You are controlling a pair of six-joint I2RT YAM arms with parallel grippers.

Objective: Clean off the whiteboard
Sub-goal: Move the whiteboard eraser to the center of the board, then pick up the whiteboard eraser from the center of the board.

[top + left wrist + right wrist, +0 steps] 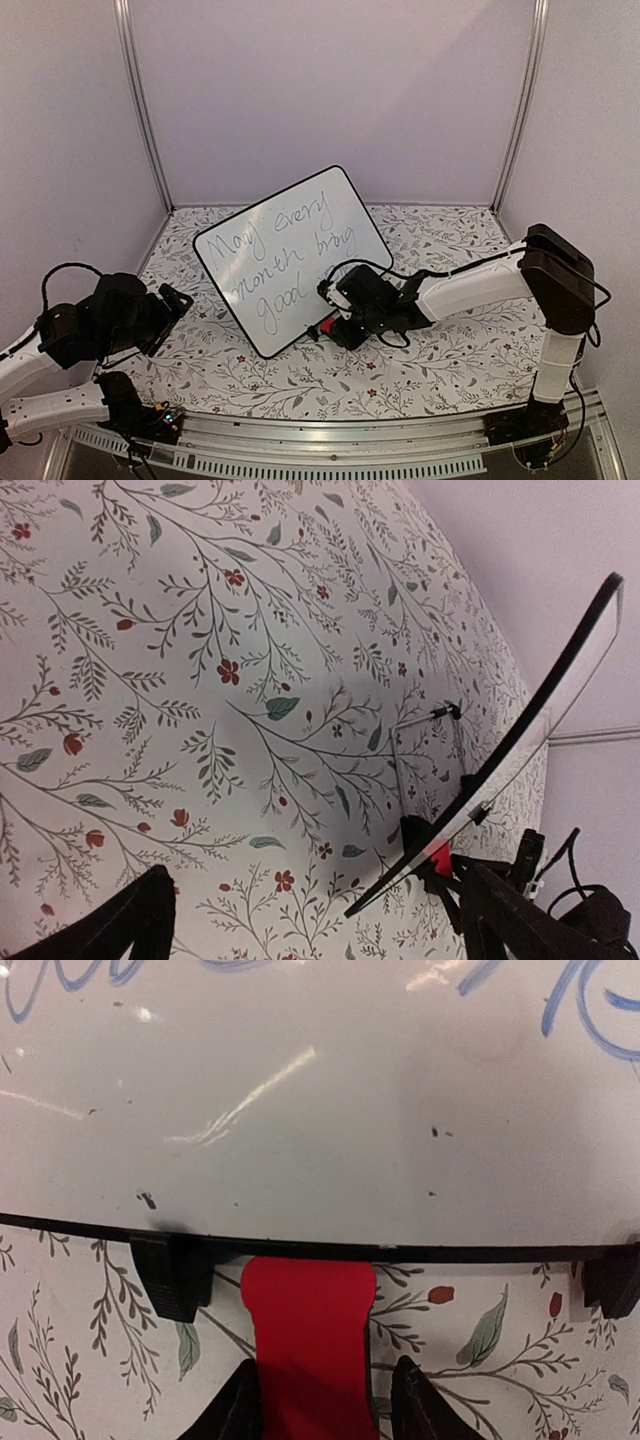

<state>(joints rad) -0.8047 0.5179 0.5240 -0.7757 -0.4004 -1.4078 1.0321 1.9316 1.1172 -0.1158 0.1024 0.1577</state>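
White and glossy, the whiteboard point(290, 255) is seen at the centre of the top view, turned so that 1 corner points toward the back wall. It is set on the flowered tablecloth point(450, 370) and bears the handwritten words "May every month bring good". In the left wrist view the board point(540, 730) is shown edge-on at the right of the frame, tilted and propped on a thin wire stand point(425, 720). In the right wrist view its black-framed edge and blue writing point(320, 1090) fill the upper half, with 2 small black feet point(172, 1278) below the frame.

A red eraser point(308, 1330) is flanked by the fingers of the right gripper point(325, 1405), just right of centre in the top view point(330, 322). Its far end is tucked against the board's edge. The fingers are partly open: 1 is pressed to the eraser, while a narrow dark gap is left beside the other.

The left gripper point(175, 300) is held raised at the left, well apart from the board, with its fingers point(140, 920) spread wide around nothing.
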